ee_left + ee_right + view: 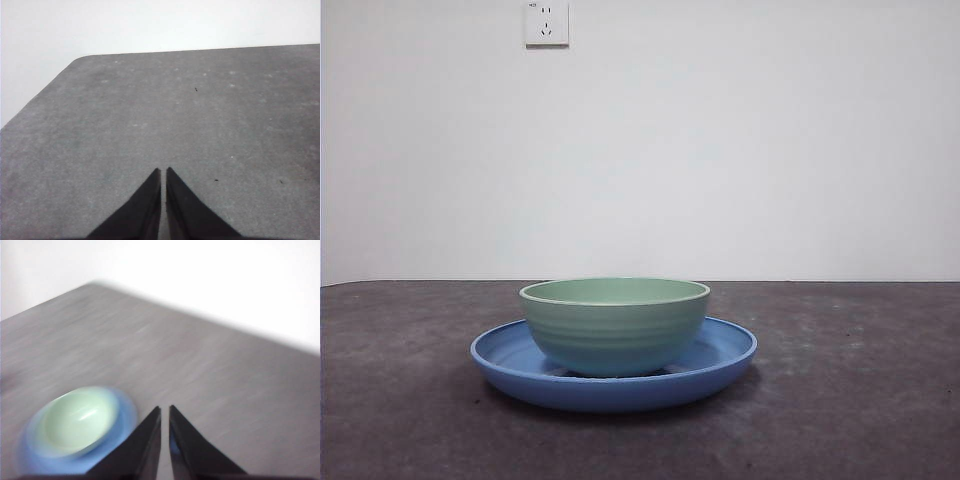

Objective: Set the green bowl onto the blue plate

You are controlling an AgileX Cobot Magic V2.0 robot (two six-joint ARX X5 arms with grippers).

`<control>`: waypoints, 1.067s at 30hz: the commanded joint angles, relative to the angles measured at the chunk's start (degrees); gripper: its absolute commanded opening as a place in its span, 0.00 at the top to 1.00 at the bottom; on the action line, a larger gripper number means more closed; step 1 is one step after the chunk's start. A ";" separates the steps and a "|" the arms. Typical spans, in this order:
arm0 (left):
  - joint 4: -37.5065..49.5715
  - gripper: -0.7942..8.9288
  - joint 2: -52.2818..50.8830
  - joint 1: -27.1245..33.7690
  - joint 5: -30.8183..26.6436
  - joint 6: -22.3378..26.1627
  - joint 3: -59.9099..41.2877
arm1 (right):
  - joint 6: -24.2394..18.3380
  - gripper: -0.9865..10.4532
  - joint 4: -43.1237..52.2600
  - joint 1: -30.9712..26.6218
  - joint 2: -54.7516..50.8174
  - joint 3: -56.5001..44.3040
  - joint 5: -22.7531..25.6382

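Front view: the green bowl (615,325) sits upright inside the blue plate (720,360), its base resting on the plate's flat centre, about at the plate's middle so that about as much blue shows to the right as to the left. Bowl rim level, pale and lighter than the ridged wall below it. Plate lies flat on the dark grey desk (860,400), with a soft shadow under its sloping rim. Behind, a plain white wall (740,140) with a white power socket (546,22) high up, left of centre. Neither of my arms shows in this view. Right wrist view, blurred: my right pincer (165,412) hangs above the desk (210,375), jaws drawn together with only a thin slit between the tips, nothing held. The green bowl (80,420) shows from above, nested in the blue plate (127,412), both just beside the pincer tips but apart from them; the plate's edge runs behind one jaw. The bowl's inside looks bare, with a pale glint near the bottom. Left wrist view, sharp: my left pincer (163,172) is likewise closed to a narrow slit, empty, over bare speckled desk (200,110); a rounded desk corner (80,59) shows against the white wall. Bowl and plate do not appear in this view.
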 commanded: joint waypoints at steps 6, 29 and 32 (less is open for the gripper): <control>-0.31 0.90 -0.07 -0.07 -0.33 0.44 -1.18 | -1.27 0.89 23.87 -6.43 -13.31 -25.79 4.59; -0.31 0.90 -0.07 -0.07 -0.33 0.44 -1.18 | 6.58 0.89 32.33 -6.99 -29.16 -53.79 24.00; -0.31 0.90 -0.07 -0.07 -0.33 0.44 -1.18 | 6.73 0.89 31.93 -6.93 -29.16 -53.79 23.80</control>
